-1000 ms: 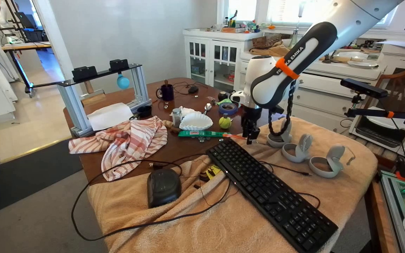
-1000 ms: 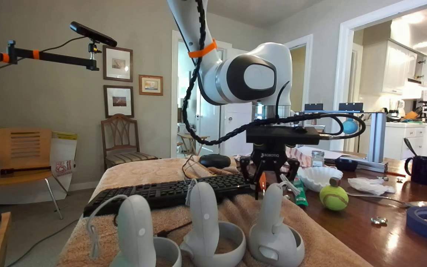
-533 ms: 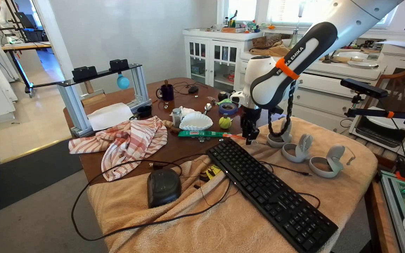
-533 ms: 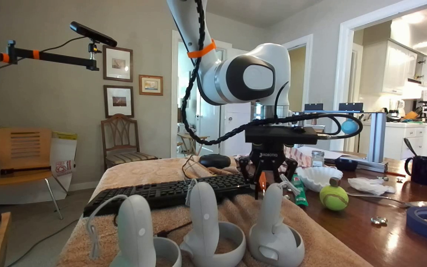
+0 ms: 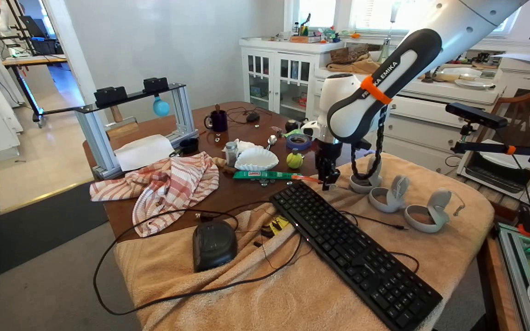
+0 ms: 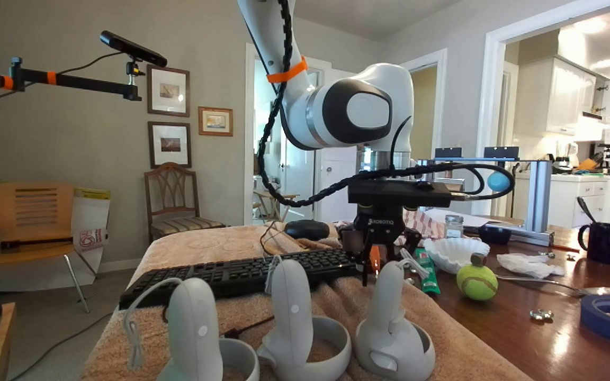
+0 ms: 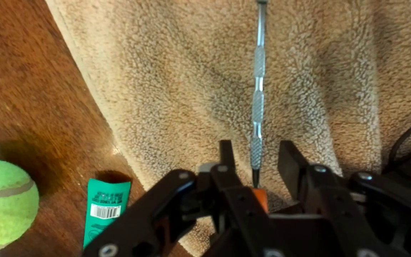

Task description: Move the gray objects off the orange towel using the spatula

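Three grey ring-shaped controllers (image 5: 387, 200) stand in a row on the orange-tan towel (image 5: 292, 289); they also show close up in an exterior view (image 6: 305, 328). The spatula (image 7: 258, 103) has a thin silver knurled handle and an orange end, partly hidden by a finger in the wrist view. It lies across the towel's edge; its orange end shows in an exterior view (image 5: 307, 178). My gripper (image 7: 256, 150) is open, with the spatula's handle between its fingers and a gap on both sides. In an exterior view the gripper (image 5: 327, 184) is low over the towel, beside the nearest controller.
A black keyboard (image 5: 352, 248) lies on the towel next to the gripper. A green tube (image 7: 105, 210) and a tennis ball (image 7: 5, 203) lie on the wooden table beside the towel. A white shell dish (image 5: 256, 159), blue tape (image 5: 298, 141) and black cables are near.
My gripper has shifted slightly to the left in an exterior view, staying low around the spatula. The controllers, keyboard and other objects have not moved.
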You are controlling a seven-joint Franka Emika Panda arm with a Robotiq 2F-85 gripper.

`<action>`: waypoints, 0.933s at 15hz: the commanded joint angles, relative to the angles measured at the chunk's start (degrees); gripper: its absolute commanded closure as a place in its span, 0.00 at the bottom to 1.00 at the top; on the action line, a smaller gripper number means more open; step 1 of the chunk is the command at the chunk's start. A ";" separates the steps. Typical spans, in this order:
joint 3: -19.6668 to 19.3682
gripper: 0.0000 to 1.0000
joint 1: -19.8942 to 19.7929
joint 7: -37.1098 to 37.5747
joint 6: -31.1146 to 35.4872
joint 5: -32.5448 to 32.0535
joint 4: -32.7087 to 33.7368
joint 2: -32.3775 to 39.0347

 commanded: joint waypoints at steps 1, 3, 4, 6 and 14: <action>0.58 0.65 -0.72 1.43 -2.07 -2.02 0.58 0.05; 0.58 0.71 -0.74 1.42 -1.96 -2.07 0.51 0.05; 0.57 0.73 -0.76 1.43 -1.91 -2.09 0.50 0.04; 0.47 0.91 -0.73 1.49 -1.70 -2.31 0.43 0.05; 0.41 0.98 -0.63 1.26 -2.15 -3.24 0.48 -0.08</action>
